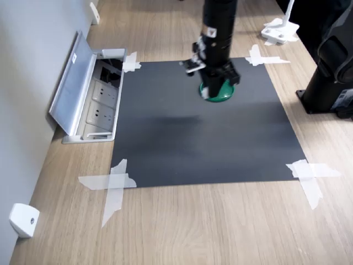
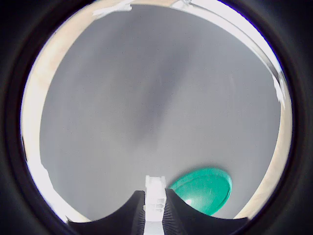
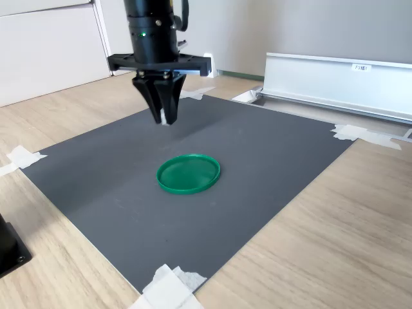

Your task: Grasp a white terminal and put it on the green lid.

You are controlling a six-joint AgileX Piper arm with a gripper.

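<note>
Wood-grain table carries a dark grey mat taped down at its corners. In the first exterior view, you see the black arm hanging over the mat's far side, its gripper low above the green lid, which it partly hides. An open socket box sits off the first exterior view's left edge of the mat. You cannot see the terminal from here.

In the wrist view, the jaws are clenched on the white terminal, a small white block pinched between the two dark fingers. The lid lies just beside the jaws rather than straight under them.

In the second exterior view, the gripper hangs clear of the mat with a speck of white at its tips, and the lid rests flat, nearer the camera, apart from the jaws. Only this view shows that gap plainly.

You appear to be mid-carry. The next move likely calls for shifting over the lid's centre, lowering, then letting go.
</note>
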